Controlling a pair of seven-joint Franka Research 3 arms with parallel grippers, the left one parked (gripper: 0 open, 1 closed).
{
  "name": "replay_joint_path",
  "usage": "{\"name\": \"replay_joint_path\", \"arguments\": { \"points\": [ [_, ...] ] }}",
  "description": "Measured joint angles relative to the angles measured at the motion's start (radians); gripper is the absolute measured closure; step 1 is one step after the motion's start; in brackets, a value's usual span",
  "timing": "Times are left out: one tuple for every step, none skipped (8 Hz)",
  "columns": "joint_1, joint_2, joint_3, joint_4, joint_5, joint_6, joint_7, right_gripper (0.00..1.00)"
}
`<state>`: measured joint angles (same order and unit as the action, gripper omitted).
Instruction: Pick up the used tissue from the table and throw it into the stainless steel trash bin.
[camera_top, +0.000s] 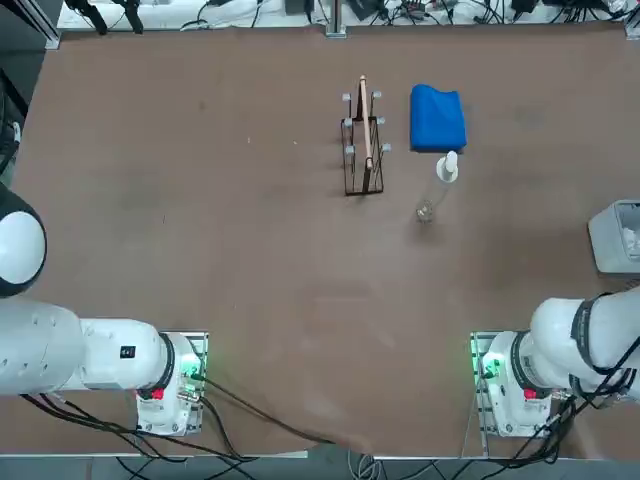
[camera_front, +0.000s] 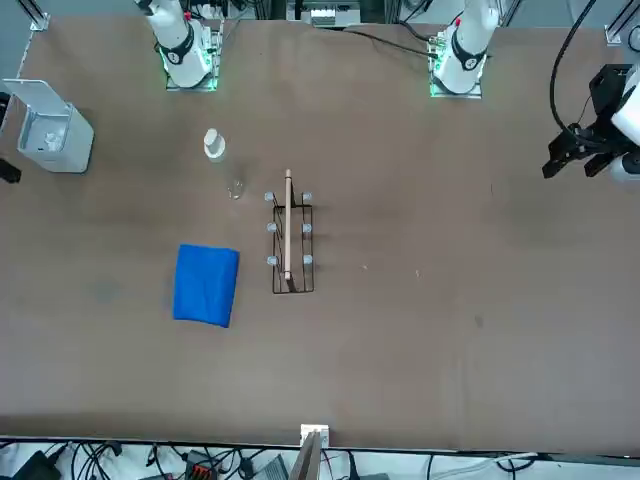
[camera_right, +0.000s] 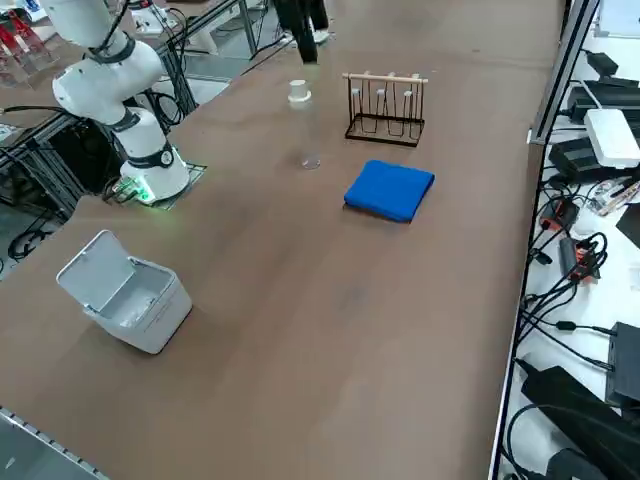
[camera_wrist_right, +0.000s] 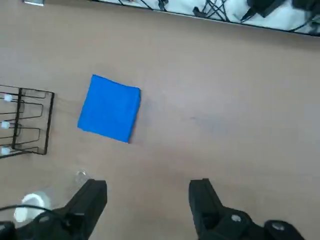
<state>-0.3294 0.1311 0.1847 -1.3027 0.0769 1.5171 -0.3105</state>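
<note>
High over the table (camera_wrist_right: 225, 100), the right gripper (camera_wrist_right: 147, 197) holds its fingers wide and empty, blue cloth (camera_wrist_right: 110, 108) below.

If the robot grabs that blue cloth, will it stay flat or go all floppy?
Probably floppy: the blue cloth lies folded with soft, rounded edges, so it should droop from the open right gripper, which hangs above the table. It looks light, and likely slides or bunches up if pushed rather than rolling.
</note>
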Motion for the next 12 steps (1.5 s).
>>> {"name": "replay_joint_path", "arguments": {
  "points": [
    [0.052, -0.032, -0.014, -0.035, -0.028, 0.001, 0.066, 0.00],
    [0.124, -0.060, -0.053, -0.073, -0.049, 0.002, 0.133, 0.00],
    [0.192, -0.081, -0.090, -0.107, -0.077, 0.003, 0.196, 0.00],
    [0.235, -0.099, -0.109, -0.138, -0.106, 0.004, 0.239, 0.00],
    [0.273, -0.116, -0.131, -0.171, -0.125, 0.004, 0.264, 0.00],
    [0.322, -0.138, -0.176, -0.202, -0.133, 0.005, 0.273, 0.00],
    [0.365, -0.159, -0.228, -0.227, -0.134, 0.005, 0.273, 0.00],
    [0.384, -0.178, -0.258, -0.241, -0.134, 0.005, 0.273, 0.00],
    [0.387, -0.187, -0.267, -0.246, -0.134, 0.005, 0.273, 0.00],
    [0.388, -0.191, -0.267, -0.246, -0.134, 0.005, 0.274, 0.00],
    [0.391, -0.192, -0.267, -0.247, -0.134, 0.005, 0.274, 0.00],
    [0.393, -0.192, -0.268, -0.247, -0.132, 0.005, 0.274, 0.00]
  ]
}}
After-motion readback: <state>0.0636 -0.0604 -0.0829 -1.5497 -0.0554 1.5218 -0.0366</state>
